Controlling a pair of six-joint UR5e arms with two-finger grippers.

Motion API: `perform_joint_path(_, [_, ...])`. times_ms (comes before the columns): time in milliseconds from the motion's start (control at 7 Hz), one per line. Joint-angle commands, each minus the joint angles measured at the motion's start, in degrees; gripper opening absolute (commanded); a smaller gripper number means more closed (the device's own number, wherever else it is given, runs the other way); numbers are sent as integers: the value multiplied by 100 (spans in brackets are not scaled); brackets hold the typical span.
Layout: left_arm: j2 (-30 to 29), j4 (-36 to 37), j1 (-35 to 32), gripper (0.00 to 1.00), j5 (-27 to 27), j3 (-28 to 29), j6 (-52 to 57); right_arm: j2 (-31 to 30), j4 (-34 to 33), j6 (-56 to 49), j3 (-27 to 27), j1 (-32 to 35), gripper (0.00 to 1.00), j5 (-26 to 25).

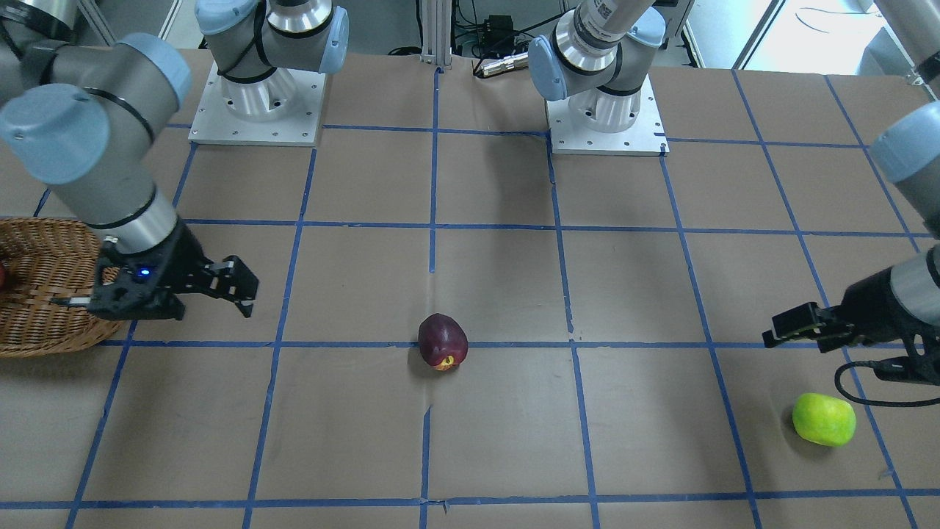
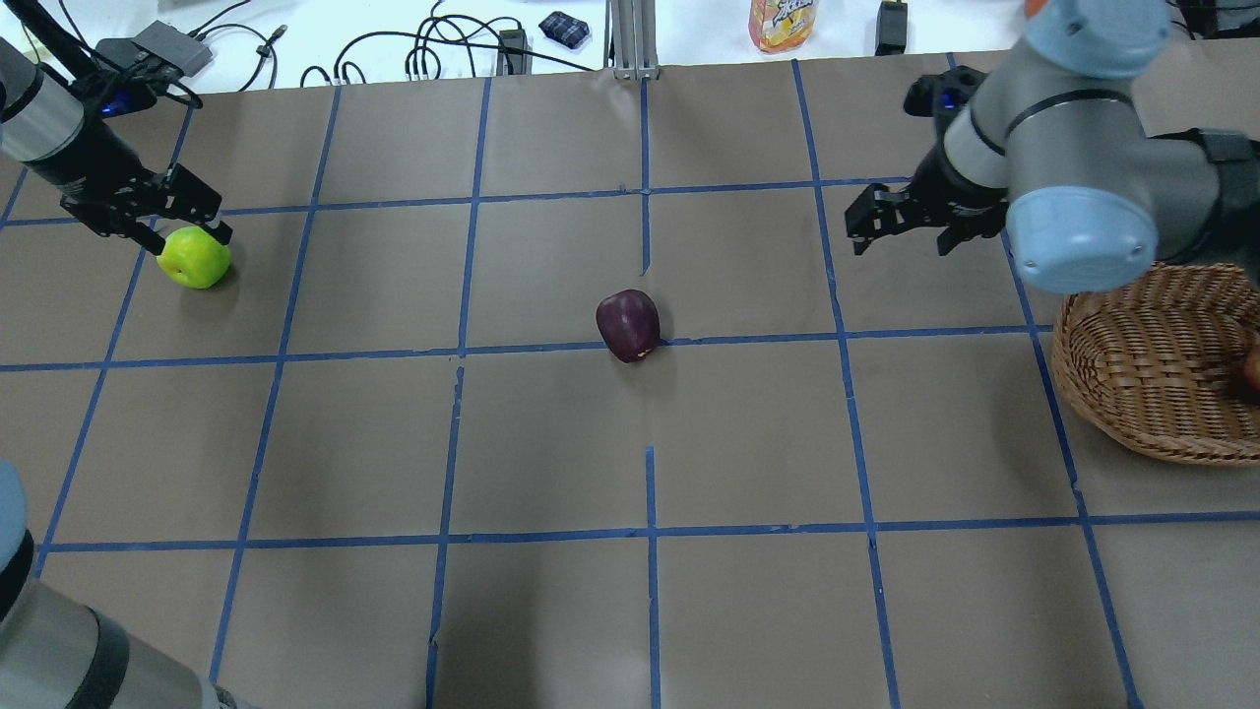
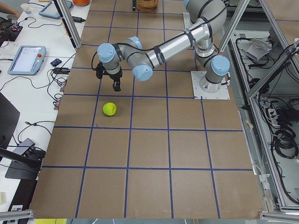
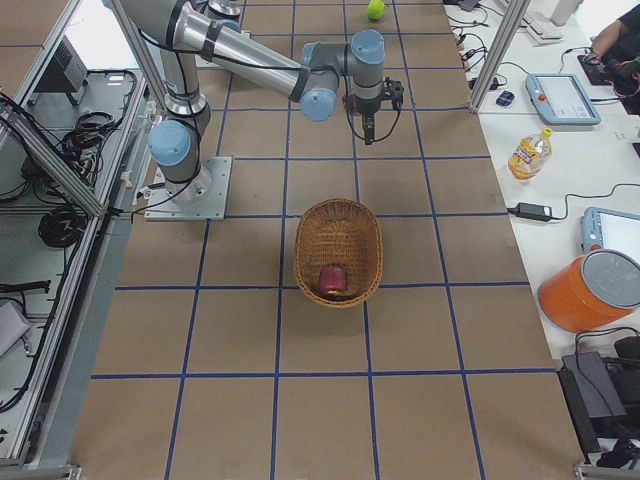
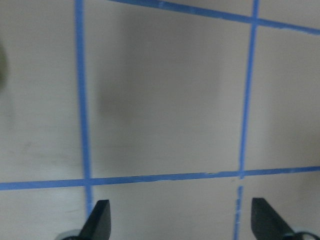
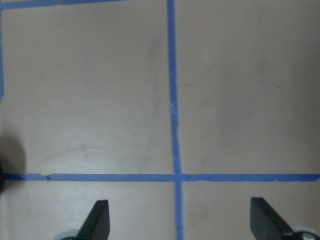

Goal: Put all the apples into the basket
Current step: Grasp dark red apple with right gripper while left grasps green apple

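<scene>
A dark maroon apple [image 1: 443,342] lies near the table's middle, also in the overhead view [image 2: 628,325]. A green apple [image 1: 824,419] [image 2: 195,257] lies at the far left side. A red apple [image 4: 333,279] lies in the wicker basket [image 4: 340,212] [image 2: 1147,379] at the right side. My left gripper [image 2: 189,236] [image 1: 771,338] hangs open and empty above the table, close to the green apple [image 3: 110,109]. My right gripper [image 2: 901,241] [image 1: 246,290] is open and empty, above the table between the basket [image 1: 37,323] and the maroon apple.
The table [image 2: 748,443] is brown paper with a blue tape grid. Both arm bases [image 1: 257,103] stand at the robot's edge. Cables, a bottle [image 2: 783,22] and tablets lie on the white bench beyond the far edge. Both wrist views show only bare table between open fingers [image 5: 97,222] [image 6: 97,220].
</scene>
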Motion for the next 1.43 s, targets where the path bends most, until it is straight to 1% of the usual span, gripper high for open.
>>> perform_joint_path(0, [-776, 480, 167, 100, 573, 711, 523, 765, -539, 1958, -573, 1325, 100, -45])
perform_joint_path(143, [-1058, 480, 167, 100, 555, 872, 698, 1222, -557, 2705, -916, 1827, 100, -37])
perform_joint_path(286, [-1218, 550, 184, 100, 563, 926, 839, 1488, -575, 2835, -1041, 2076, 100, -37])
perform_joint_path(429, [-1359, 585, 184, 100, 520, 935, 831, 1621, -671, 2775, -1051, 2252, 100, -106])
perform_joint_path(571, [-1490, 577, 193, 100, 171, 926, 788, 1787, -898, 2557, -990, 2289, 100, -107])
perform_joint_path(714, [-1544, 577, 202, 100, 133, 900, 761, 1998, -1222, 2268, -981, 2429, 100, -107])
perform_joint_path(857, [-1588, 577, 211, 100, 124, 882, 752, 2261, -1539, 2274, -981, 2526, 100, -116])
perform_joint_path(1000, [-1606, 577, 211, 100, 124, 856, 743, 2316, -1611, 2230, -972, 2535, 99, -142])
perform_joint_path(1143, [-1615, 577, 211, 100, 124, 830, 743, 2316, -1603, 1934, -894, 2535, 92, -473])
perform_joint_path(1286, [-1650, 594, 211, 91, 133, 830, 813, 2299, -1612, 1879, -815, 2527, 74, -520])
